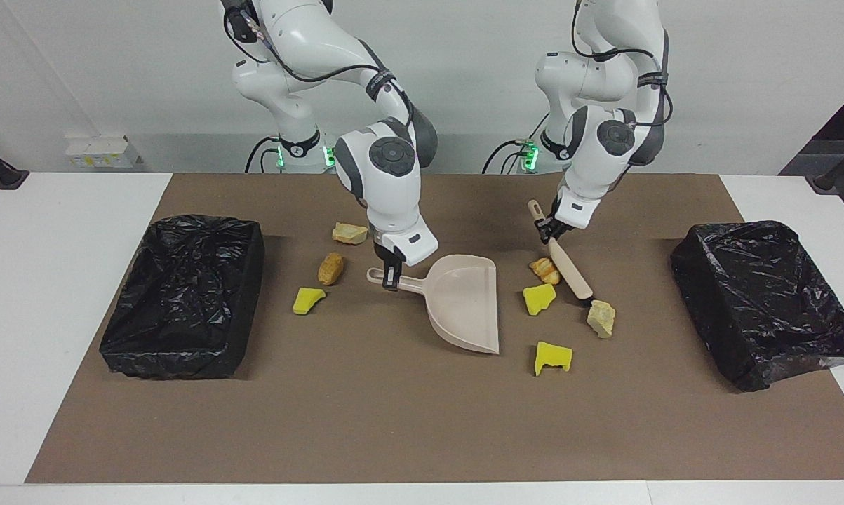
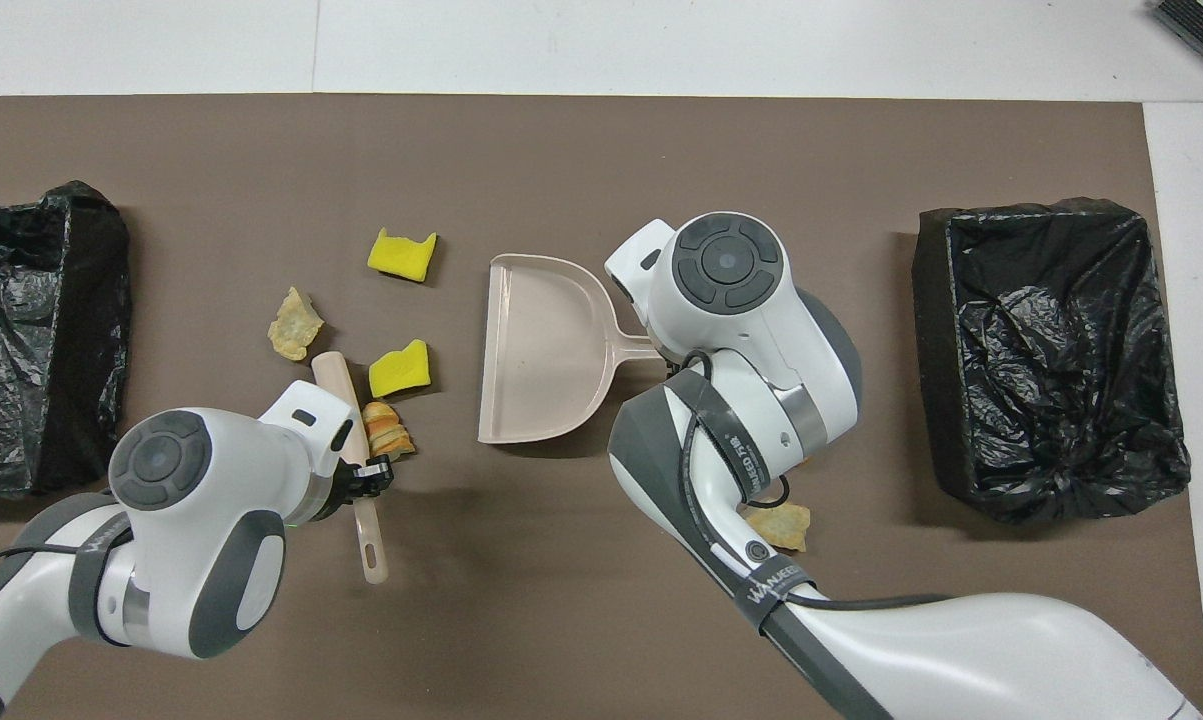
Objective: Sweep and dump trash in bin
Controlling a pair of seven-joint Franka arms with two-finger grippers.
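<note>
Both arms hold sweeping tools over the brown mat; all trash lies loose on the mat.

The right gripper (image 1: 391,279) has its jaws closed on the handle of the dustpan (image 1: 466,301), which rests at mid-mat with its mouth turned toward the left arm's end of the table. The left gripper (image 1: 552,230) has its jaws closed on the brush (image 1: 570,270), slanted beside the dustpan mouth. Four trash (image 1: 539,298) lumps lie at the dustpan's mouth side, an orange one touching the brush. Three lie on its handle side. A black-lined bin (image 1: 183,294) stands well apart from the dustpan at each end.
</note>
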